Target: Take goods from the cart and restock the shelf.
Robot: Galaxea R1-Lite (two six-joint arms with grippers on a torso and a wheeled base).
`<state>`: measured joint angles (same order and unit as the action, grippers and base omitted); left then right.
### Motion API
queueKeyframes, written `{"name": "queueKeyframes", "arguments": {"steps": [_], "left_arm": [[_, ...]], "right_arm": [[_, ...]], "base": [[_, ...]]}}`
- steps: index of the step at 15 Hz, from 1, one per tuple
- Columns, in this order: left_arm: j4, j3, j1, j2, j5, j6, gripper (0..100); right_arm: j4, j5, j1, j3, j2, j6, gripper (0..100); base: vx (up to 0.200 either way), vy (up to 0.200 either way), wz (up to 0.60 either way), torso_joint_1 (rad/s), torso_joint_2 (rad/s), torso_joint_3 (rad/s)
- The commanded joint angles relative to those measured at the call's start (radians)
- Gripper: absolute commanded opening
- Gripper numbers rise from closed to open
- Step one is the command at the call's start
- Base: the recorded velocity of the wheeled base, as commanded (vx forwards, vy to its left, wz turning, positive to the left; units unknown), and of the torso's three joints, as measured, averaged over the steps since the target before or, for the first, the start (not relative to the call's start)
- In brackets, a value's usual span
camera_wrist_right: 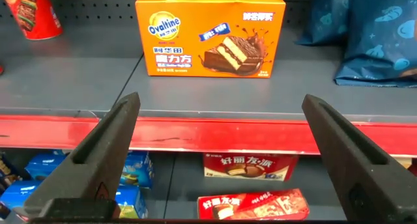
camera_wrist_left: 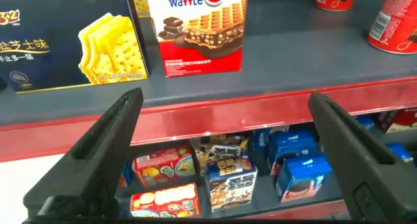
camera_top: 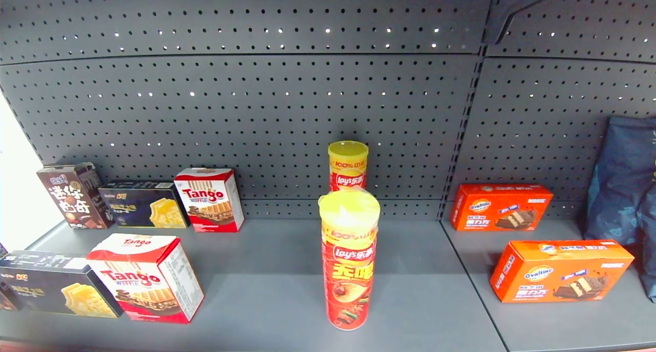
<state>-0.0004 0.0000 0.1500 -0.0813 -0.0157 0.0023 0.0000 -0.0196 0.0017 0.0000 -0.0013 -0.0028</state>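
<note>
On the grey metal shelf (camera_top: 266, 290) stood a tall red chip can with yellow lid (camera_top: 348, 260), upright, its twin (camera_top: 348, 165) just behind. My left gripper (camera_wrist_left: 225, 97) and right gripper (camera_wrist_right: 221, 99) hung before that shelf, fingers spread, empty.

I am in a shop aisle: a grey shelf (camera_top: 266, 290) with pegboard backing (camera_top: 256, 111) carries wafer boxes (camera_top: 148, 277) at eight o'clock, crisp cans (camera_top: 348, 270) at six, cake boxes (camera_top: 558, 272) at four, and a red price rail (camera_wrist_right: 195, 133) along its front edge.
</note>
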Motion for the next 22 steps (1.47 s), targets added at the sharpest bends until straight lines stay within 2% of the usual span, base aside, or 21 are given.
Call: {"name": "queueKeyframes", "arguments": {"steps": [1, 5, 8, 14, 15, 17, 19, 22], "left_arm": [[-0.001, 0.000, 0.000, -0.005, 0.000, 0.001, 100], [-0.001, 0.000, 0.000, -0.005, -0.006, 0.001, 100], [-0.001, 0.000, 0.000, -0.005, -0.047, 0.004, 100], [-0.001, 0.000, 0.000, -0.005, -0.044, 0.002, 100], [0.000, 0.000, -0.018, -0.006, -0.046, 0.004, 100], [-0.001, 0.000, -0.184, 0.009, -0.049, 0.004, 100], [-0.001, 0.000, -0.152, 0.078, -0.043, 0.005, 100], [0.000, 0.000, -0.150, 0.081, -0.039, 0.001, 100]], "right_arm": [[0.000, 0.000, 0.000, 0.000, 0.001, 0.000, 100], [-0.005, 0.000, 0.001, 0.000, 0.001, 0.000, 100], [-0.003, 0.000, 0.001, 0.000, 0.001, 0.000, 100], [-0.003, -0.002, 0.001, 0.000, 0.001, -0.003, 100], [-0.002, -0.003, 0.001, 0.000, 0.001, -0.003, 100], [-0.002, -0.005, 0.001, 0.000, 0.001, -0.003, 100], [-0.002, -0.003, 0.001, 0.000, 0.001, -0.003, 100], [-0.002, -0.003, 0.001, 0.000, 0.001, -0.003, 100]], "base": [[0.000, 0.000, 0.00, 0.000, 0.00, 0.000], [0.000, 0.000, 0.00, 0.000, 0.00, 0.000], [0.000, 0.000, 0.00, 0.000, 0.00, 0.000], [0.000, 0.000, 0.00, 0.000, 0.00, 0.000], [0.000, 0.000, 0.00, 0.000, 0.00, 0.000], [0.000, 0.000, 0.00, 0.000, 0.00, 0.000], [0.000, 0.000, 0.00, 0.000, 0.00, 0.000], [0.000, 0.000, 0.00, 0.000, 0.00, 0.000]]}}
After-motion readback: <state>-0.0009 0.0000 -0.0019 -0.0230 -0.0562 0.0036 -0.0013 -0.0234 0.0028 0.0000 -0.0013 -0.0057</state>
